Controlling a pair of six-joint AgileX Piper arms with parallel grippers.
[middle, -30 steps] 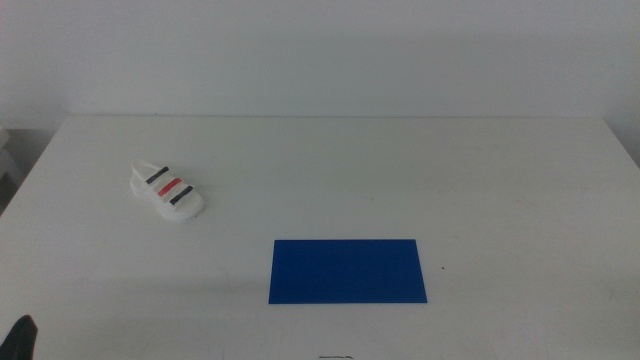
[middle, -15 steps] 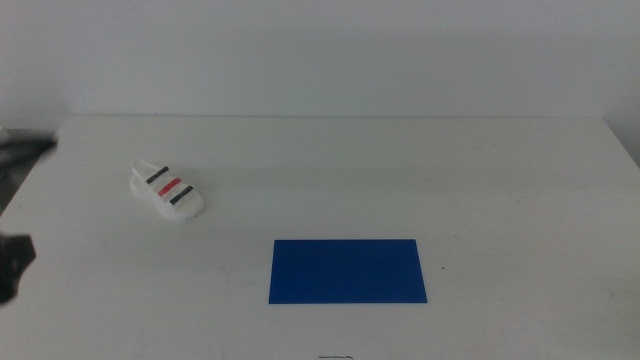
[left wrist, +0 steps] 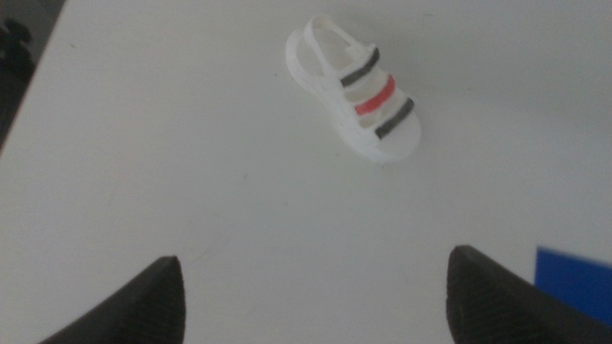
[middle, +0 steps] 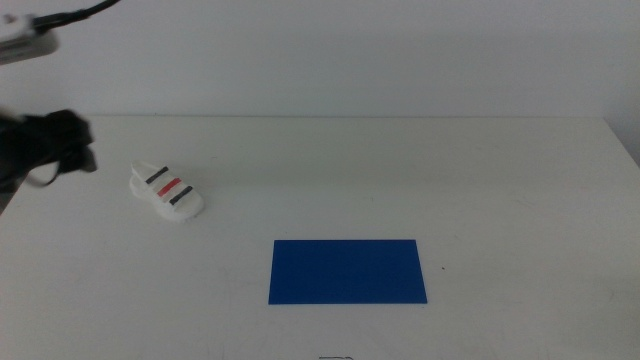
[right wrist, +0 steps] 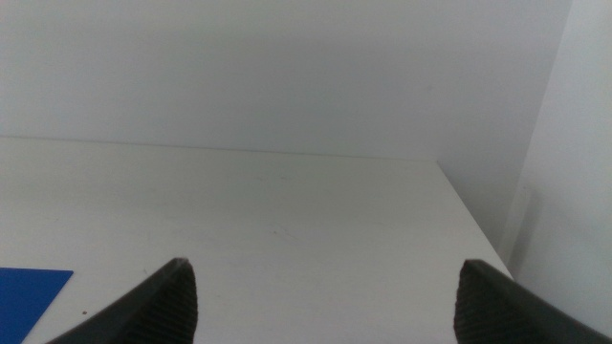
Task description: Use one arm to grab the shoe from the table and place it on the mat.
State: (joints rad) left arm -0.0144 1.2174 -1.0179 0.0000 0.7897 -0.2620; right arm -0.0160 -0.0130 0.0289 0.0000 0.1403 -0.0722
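The left claw (middle: 75, 140) hangs in the air over the far left side of the table (middle: 400, 180). It is dark and a bit blurry in the middle view. From its own wrist camera, its two dark jaws stand wide apart, with nothing between them. It holds nothing. A black cable (middle: 85, 12) runs across the top left corner above it.

The shoe (middle: 166, 190) lies on the white table, just to the right of the left claw. Nothing touches it. It is a small white sandal with a thick sole and three straps. The middle strap is red and the two outer ones are black. It sits flat on its sole and is turned at a slant. In the left wrist view the shoe (left wrist: 356, 88) shows beyond the open jaws, well apart from them.

The mat (middle: 347, 270) is a flat dark blue rectangle. It lies near the front middle of the table, well apart from the shoe. Nothing is on it.

The right claw (right wrist: 320, 296) waits off to the side and does not show in the middle view. Its jaws are wide apart too, and hold nothing. Its camera looks over the bare white tabletop, with one blue corner of the mat (right wrist: 29, 291) in sight.
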